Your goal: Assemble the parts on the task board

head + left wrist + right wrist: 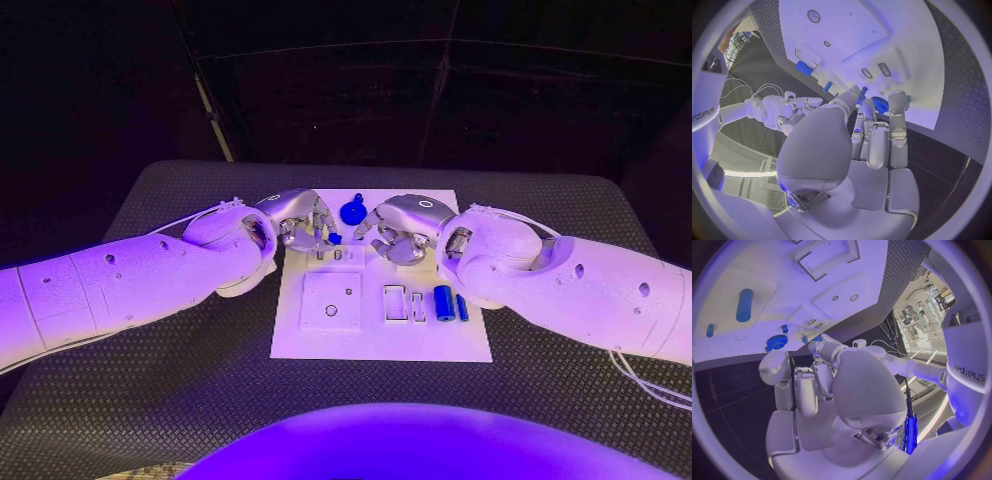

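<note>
Head view: both hands sit at the far end of the task board (378, 340). The left hand (300, 222) pinches a small blue part (333, 238). The right hand (404, 228) has its fingers curled in, empty. A round blue part (353, 212) stands between them, close to both.

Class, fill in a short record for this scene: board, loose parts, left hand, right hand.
Board: white task board at the middle of the black table.
Parts: blue cylinder lying near the board's right edge; round blue part at the far end.
Left robot hand: over the board's far end, pinching a small blue part.
Right robot hand: beside it, holding nothing visible.
</note>
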`<state>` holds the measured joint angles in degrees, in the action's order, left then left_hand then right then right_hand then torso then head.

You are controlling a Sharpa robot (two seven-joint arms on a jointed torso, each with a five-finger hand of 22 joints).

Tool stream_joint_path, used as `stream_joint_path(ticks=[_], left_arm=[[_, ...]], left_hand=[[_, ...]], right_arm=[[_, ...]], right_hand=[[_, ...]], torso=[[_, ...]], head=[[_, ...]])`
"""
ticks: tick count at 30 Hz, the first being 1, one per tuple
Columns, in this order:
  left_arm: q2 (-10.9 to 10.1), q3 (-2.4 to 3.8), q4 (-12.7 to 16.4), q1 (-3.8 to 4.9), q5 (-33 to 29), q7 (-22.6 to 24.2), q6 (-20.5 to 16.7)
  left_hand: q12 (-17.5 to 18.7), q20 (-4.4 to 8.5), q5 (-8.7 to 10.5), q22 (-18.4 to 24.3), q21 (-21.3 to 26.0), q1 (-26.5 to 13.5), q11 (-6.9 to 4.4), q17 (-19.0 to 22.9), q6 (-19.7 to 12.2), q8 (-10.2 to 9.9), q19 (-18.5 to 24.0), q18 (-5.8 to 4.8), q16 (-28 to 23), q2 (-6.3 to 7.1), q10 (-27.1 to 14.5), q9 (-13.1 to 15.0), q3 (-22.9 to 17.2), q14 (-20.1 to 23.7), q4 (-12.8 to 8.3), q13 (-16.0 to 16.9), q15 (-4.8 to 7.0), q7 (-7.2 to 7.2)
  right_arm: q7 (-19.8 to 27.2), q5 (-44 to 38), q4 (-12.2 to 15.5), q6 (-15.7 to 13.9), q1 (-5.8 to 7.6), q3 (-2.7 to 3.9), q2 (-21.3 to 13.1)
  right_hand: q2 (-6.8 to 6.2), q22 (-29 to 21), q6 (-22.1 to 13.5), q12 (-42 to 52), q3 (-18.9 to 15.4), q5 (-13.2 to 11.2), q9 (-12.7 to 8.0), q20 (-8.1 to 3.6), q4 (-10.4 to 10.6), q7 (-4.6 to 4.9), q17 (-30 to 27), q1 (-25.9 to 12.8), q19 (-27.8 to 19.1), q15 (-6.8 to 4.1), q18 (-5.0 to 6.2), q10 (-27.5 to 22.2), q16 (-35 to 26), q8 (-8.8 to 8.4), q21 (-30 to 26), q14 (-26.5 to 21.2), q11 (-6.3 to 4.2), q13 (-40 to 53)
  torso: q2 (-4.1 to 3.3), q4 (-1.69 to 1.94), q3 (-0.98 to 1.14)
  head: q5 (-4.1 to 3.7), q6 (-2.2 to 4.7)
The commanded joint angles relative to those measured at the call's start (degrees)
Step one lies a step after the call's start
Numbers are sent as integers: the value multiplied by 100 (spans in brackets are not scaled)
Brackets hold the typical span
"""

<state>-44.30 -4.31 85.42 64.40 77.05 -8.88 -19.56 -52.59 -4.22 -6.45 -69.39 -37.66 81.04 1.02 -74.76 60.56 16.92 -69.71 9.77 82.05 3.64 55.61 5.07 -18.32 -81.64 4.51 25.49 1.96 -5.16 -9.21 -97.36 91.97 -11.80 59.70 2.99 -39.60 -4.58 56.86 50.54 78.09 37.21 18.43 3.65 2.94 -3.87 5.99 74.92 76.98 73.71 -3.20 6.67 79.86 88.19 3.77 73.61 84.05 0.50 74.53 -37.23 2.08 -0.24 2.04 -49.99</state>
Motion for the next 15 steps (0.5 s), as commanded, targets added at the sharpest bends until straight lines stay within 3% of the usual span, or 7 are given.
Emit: stream_joint_path(ticks=[1,2,9,15], left_arm=[[5,7,14,9,-150,37,33],[6,7,16,9,-163,37,36],[16,7,29,10,-192,38,42],[16,7,39,10,-198,36,39]], left_hand=[[-10,-7,-17,-19,-50,1,-1,-25,99,136,-57,-68,40,-59,47,48,-94,-54,33,-9,16,35],[-10,-7,-17,-19,-50,1,-1,-25,99,136,-57,-68,40,-59,47,48,-94,-54,33,-9,16,35],[-13,-5,-17,-34,-78,-8,-2,-49,102,137,-74,-73,55,-54,51,47,-114,-70,33,-8,17,35],[-13,-5,-17,-34,-78,-8,-2,-49,102,137,-74,-73,55,-54,51,47,-114,-70,33,-8,17,35]], right_arm=[[-154,-415,-54,-2,-3,-29,67],[-177,-447,-77,-15,-9,-41,100],[-221,-530,-198,-16,-35,-70,264],[-209,-554,-281,-15,-51,-94,365]], right_hand=[[18,16,-118,29,77,43,-5,-40,-26,-19,1237,-81,3,-58,-30,3,24,-34,29,536,-54,20],[16,19,-186,30,103,45,-10,-47,-43,-31,1239,-99,2,-64,-30,6,25,-39,32,536,-62,23],[18,42,-353,41,155,41,-18,-63,-81,-65,1252,-144,9,-84,-33,20,33,-47,48,539,-85,42],[18,50,-407,48,167,38,-21,-68,-92,-77,1260,-159,12,-91,-34,28,38,-50,53,541,-94,53]], torso=[[-5,-4,-1],[-7,-4,6],[-2,-2,-2],[-2,-5,5]], head=[[12,-1],[18,-1],[17,-1],[29,-1]])
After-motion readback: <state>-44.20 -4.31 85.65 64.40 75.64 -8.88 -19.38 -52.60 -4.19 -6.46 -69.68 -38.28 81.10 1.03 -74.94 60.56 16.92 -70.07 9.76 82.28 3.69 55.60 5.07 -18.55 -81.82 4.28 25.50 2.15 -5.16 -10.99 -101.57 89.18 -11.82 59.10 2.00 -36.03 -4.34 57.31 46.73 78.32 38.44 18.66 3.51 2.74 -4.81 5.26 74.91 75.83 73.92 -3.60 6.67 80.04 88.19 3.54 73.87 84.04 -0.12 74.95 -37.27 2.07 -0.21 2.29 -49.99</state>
